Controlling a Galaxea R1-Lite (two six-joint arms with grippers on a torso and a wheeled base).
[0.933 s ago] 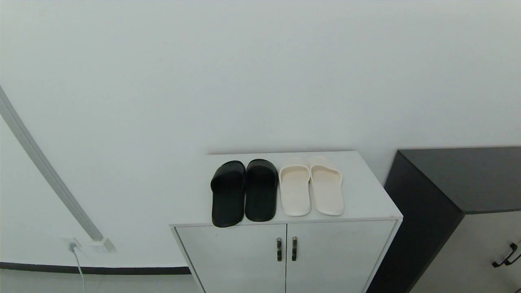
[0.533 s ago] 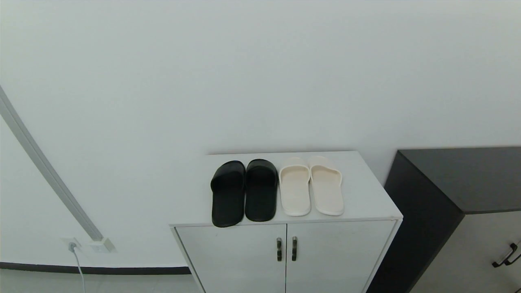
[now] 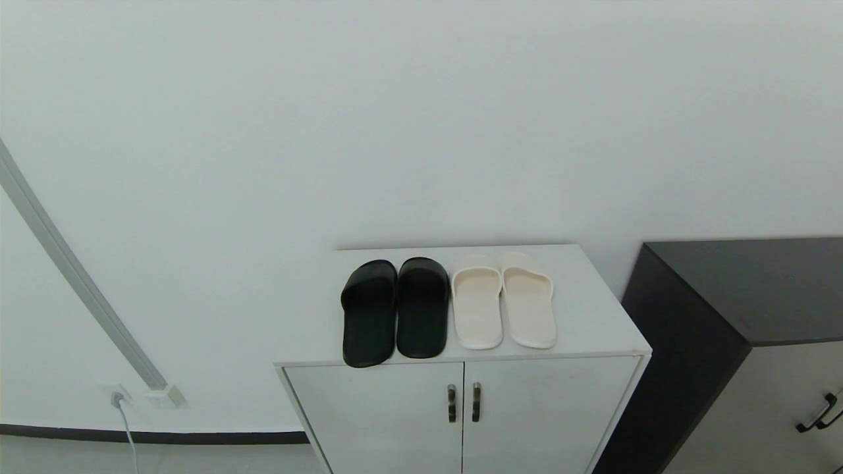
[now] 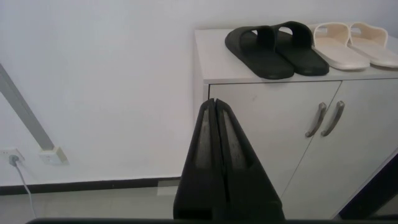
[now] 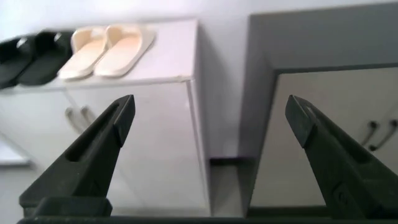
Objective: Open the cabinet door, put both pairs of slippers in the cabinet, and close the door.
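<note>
Left pincer [image 4: 215,102] is sitting closed, right pincer [image 5: 210,106] gaping, both empty. Black rubber slippers [image 3: 395,309] and cream slippers [image 3: 504,301] are lying at front edge of white cabinet [image 3: 593,316]; reaching for doors [image 3: 540,415] risks knocking them off.

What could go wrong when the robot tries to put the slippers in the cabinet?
1. The two door handles sit very close together, so a claw might hook both or slip off.
2. The black slippers reach the front edge of the cabinet top; a bump during opening could knock them down.
3. The left claw is shut, so it must open before grabbing anything.
</note>
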